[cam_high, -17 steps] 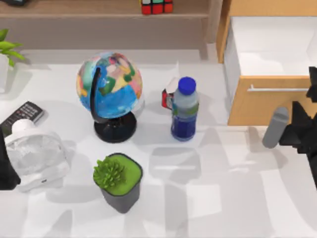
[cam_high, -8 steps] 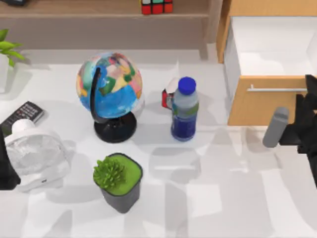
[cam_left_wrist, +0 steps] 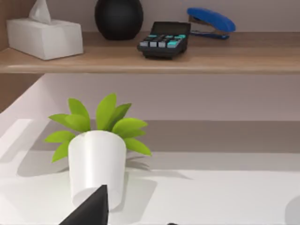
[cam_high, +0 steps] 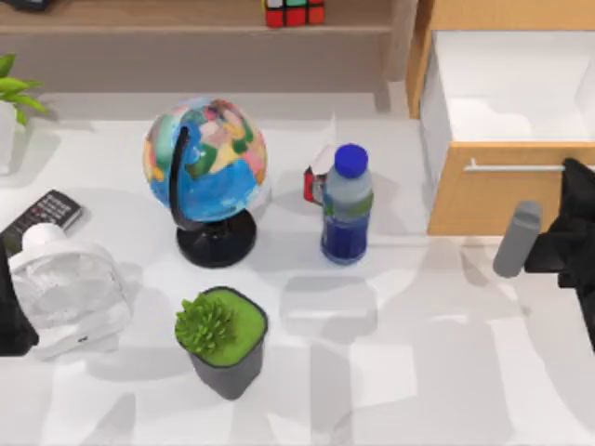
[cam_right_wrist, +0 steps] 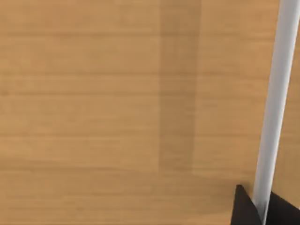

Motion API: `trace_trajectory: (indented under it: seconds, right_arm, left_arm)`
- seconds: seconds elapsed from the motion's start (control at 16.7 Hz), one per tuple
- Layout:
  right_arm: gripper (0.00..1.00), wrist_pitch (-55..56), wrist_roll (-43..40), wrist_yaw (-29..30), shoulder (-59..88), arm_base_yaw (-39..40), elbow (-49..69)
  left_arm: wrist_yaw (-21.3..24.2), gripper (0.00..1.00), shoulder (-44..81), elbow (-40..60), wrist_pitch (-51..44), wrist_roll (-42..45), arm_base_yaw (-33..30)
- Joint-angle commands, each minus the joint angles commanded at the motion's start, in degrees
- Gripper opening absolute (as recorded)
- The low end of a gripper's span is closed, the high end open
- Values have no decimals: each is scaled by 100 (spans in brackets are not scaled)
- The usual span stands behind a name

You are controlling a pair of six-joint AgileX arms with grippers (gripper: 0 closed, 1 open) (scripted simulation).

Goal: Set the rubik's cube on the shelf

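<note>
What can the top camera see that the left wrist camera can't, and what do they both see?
The top view alone has the rubik's cube sitting on the shelf, plus the globe, the water bottle, the open drawer and the right gripper by the drawer's front. The left wrist view alone has a tissue box, a calculator and a blue stapler on that shelf. Both see the shelf and the white-potted plant.

the rubik's cube (cam_high: 295, 12) on the shelf (cam_high: 167, 17) is cut by the top edge. the red-and-white box (cam_high: 315, 178) sits mostly hidden behind the bottle (cam_high: 347, 206).
</note>
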Motion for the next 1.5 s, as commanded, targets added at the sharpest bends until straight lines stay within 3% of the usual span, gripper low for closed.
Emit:
trace_trajectory:
  seconds: [0.48, 1.5]
  right_arm:
    - [0, -68, 11, -12, 40, -17, 59]
    - [0, -995, 10, -394, 452, -394, 1418]
  left_arm:
    - [0, 100, 0, 0, 0, 0, 0]
    - [0, 100, 0, 0, 0, 0, 0]
